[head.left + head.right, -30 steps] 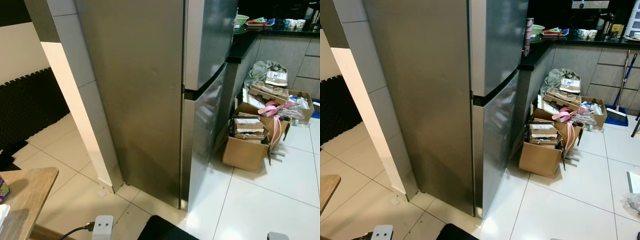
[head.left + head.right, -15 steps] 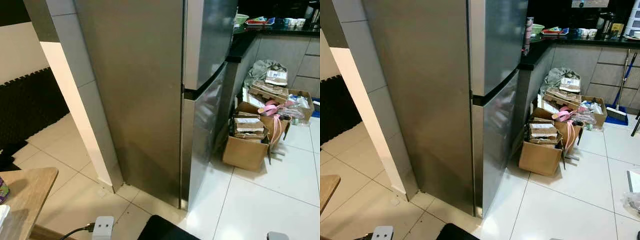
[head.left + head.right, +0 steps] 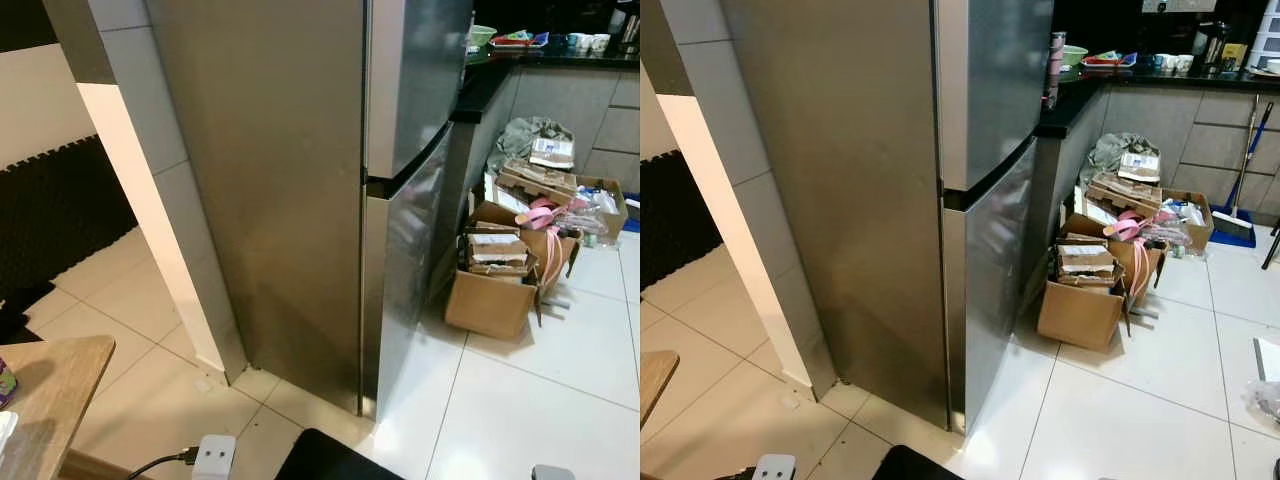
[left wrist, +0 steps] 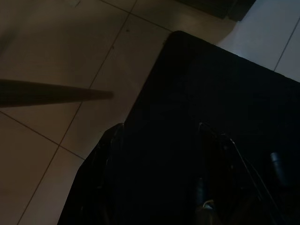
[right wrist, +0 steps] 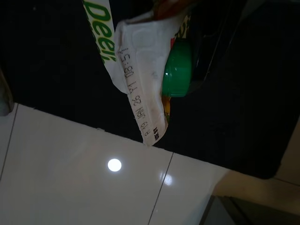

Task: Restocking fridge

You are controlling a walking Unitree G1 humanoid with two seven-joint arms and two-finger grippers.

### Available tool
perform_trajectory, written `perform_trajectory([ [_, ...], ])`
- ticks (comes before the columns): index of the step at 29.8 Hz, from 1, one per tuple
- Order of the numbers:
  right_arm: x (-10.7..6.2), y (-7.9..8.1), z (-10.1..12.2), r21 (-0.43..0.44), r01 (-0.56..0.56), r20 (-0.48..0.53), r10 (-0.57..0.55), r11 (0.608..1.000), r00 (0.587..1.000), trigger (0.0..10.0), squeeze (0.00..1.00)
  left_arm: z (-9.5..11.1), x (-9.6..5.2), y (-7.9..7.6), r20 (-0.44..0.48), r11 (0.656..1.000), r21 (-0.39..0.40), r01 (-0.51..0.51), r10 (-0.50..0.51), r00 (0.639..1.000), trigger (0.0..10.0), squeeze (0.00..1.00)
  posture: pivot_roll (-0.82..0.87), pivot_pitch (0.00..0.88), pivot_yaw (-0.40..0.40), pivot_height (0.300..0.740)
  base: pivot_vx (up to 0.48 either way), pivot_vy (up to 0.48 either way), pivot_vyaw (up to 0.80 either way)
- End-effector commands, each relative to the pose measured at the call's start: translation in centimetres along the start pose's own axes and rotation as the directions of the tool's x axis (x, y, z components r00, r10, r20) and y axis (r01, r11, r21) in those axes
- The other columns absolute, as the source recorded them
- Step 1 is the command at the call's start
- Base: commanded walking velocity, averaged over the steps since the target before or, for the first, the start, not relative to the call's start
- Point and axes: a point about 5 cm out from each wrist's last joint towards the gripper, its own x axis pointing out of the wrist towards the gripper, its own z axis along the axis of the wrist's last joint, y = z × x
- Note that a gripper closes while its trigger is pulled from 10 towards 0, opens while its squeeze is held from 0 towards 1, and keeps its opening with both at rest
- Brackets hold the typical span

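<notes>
Right wrist view shows my right gripper [image 5: 176, 56] closed around a carton [image 5: 140, 79] with a green cap [image 5: 178, 68], white gable top and green lettering, held above a black mat [image 5: 70, 61] and glossy white floor tiles [image 5: 84, 183]. My left gripper [image 4: 159, 140] hangs low over the same dark mat; the picture is too dim, so I cannot tell how its fingers stand. Ahead, the steel fridge [image 3: 320, 200] stands with both doors closed, seen from its side corner. Just beside it, under the black counter [image 3: 1080, 100], sit open cardboard boxes [image 3: 1085, 295] stuffed with papers and pink ribbon. A wooden table corner [image 3: 50, 390] is at my left, and the white camera on my left arm shows above the floor.
</notes>
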Motion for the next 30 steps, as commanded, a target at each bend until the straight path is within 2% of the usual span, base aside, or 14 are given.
perform_trajectory([
  [1,-0.2,0.1,-0.6,-0.005,-0.002,-0.017,0.002,1.0,1.0,10.0,0.0,-0.2,-0.1,0.6,-0.011,1.0,0.009,-0.025,0.025,1.0,10.0,0.0,-0.1,0.1,0.008,0.74,0.0,0.0,0.0],
  [3,-0.1,0.1,-0.6,-0.021,-0.008,-0.025,0.007,1.0,1.0,10.0,0.0,-0.3,-0.1,0.8,-0.015,0.999,-0.004,-0.045,0.045,0.999,10.0,0.0,-0.1,0.1,0.013,0.74,0.0,0.0,0.0],
  [4,-0.1,0.1,-0.6,-0.037,-0.013,-0.029,0.012,0.999,1.0,10.0,0.0,-0.4,-0.2,0.9,-0.017,0.998,-0.037,-0.059,0.058,0.998,10.0,0.0,-0.1,0.1,0.013,0.74,0.0,0.0,0.0],
  [12,-0.1,0.2,-0.6,-0.022,-0.012,-0.025,0.012,1.0,1.0,10.0,0.0,-0.3,-0.2,1.2,-0.015,0.997,-0.052,-0.063,0.062,0.998,10.0,0.0,-0.09,0.103,0.022,0.74,0.0,0.0,0.0],
  [15,-0.1,0.4,-0.6,-0.007,-0.013,-0.021,0.013,1.0,1.0,10.0,0.0,-0.4,-0.2,1.3,-0.023,0.998,-0.042,-0.056,0.055,0.998,10.0,0.0,-0.1,0.099,0.016,0.74,0.0,0.0,0.0],
  [18,0.0,0.6,-0.5,-0.058,-0.038,-0.028,0.036,0.998,0.999,10.0,0.0,-0.6,-0.3,1.6,-0.045,0.996,-0.019,-0.084,0.083,0.996,10.0,0.0,-0.1,0.095,0.01,0.74,0.0,0.0,0.0],
  [19,0.2,0.7,0.1,-0.062,-0.041,-0.012,0.04,0.997,0.999,10.0,0.0,-0.5,-0.2,1.5,-0.035,0.996,-0.027,-0.081,0.08,0.996,10.0,0.0,-0.09,0.092,0.008,0.74,0.0,0.0,0.0],
  [20,0.6,1.0,1.7,-0.061,-0.048,0.028,0.049,0.997,0.998,10.0,0.0,0.0,-0.1,1.3,-0.01,0.997,-0.026,-0.066,0.066,0.998,10.0,0.0,-0.08,0.087,-0.006,0.74,0.0,0.0,0.0],
  [22,0.6,1.0,1.7,-0.061,-0.048,0.028,0.049,0.997,0.998,10.0,0.0,0.0,-0.1,1.3,-0.01,0.997,-0.026,-0.066,0.066,0.998,10.0,0.0,-0.08,0.087,-0.006,0.74,0.0,0.0,0.0],
  [24,1.1,1.5,3.4,-0.082,-0.062,0.063,0.067,0.995,0.996,10.0,0.0,0.7,0.1,1.3,0.005,0.998,-0.011,-0.065,0.065,0.998,10.0,0.0,-0.08,0.085,-0.01,0.74,0.0,0.0,0.0],
  [26,1.1,1.5,3.4,-0.082,-0.062,0.063,0.067,0.995,0.996,10.0,0.0,0.7,0.1,1.3,0.005,0.998,-0.011,-0.065,0.065,0.998,10.0,0.0,-0.08,0.085,-0.01,0.74,0.0,0.0,0.0],
  [28,1.5,2.3,5.2,-0.123,-0.09,0.097,0.102,0.988,0.99,10.0,0.0,1.3,0.2,1.6,0.022,0.997,-0.008,-0.076,0.076,0.997,10.0,0.0,-0.07,0.078,-0.037,0.74,0.0,0.0,0.0],
  [30,1.6,2.8,5.7,-0.144,-0.108,0.106,0.124,0.984,0.987,10.0,0.0,1.5,0.1,1.6,0.033,0.997,-0.012,-0.081,0.082,0.996,10.0,0.0,-0.06,0.075,-0.051,0.74,0.0,0.0,0.0],
])
